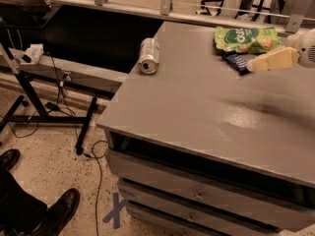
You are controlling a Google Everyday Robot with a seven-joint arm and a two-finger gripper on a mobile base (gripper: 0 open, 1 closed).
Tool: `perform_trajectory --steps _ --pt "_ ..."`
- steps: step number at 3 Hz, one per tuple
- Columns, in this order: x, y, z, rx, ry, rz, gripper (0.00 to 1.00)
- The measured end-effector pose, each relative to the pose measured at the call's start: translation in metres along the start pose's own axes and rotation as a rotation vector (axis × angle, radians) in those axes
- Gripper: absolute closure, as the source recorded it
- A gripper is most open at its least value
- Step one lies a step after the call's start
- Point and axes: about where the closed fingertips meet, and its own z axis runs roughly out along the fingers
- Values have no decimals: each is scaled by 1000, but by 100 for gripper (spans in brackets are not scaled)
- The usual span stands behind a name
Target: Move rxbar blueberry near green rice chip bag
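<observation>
The rxbar blueberry (235, 62), a small dark navy bar with white lettering, lies flat on the grey table (206, 107) at the back right. It sits just below the green rice chip bag (246, 38), touching or nearly touching the bag's front edge. My gripper (255, 65), cream coloured, comes in from the right edge on the white arm (307, 45). Its tip looks right next to the bar's right end, but is well above the table.
A silver soda can (148, 55) lies on its side near the table's back left edge. Drawers (197, 195) front the table below. A black stand (29, 82) with cables is on the left, and a person's black shoes (54, 213) are at bottom left.
</observation>
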Motion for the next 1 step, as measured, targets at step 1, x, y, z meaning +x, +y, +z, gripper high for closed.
perform_trajectory --steps 1 --pt "2 -2 -7 4 -9 14 0"
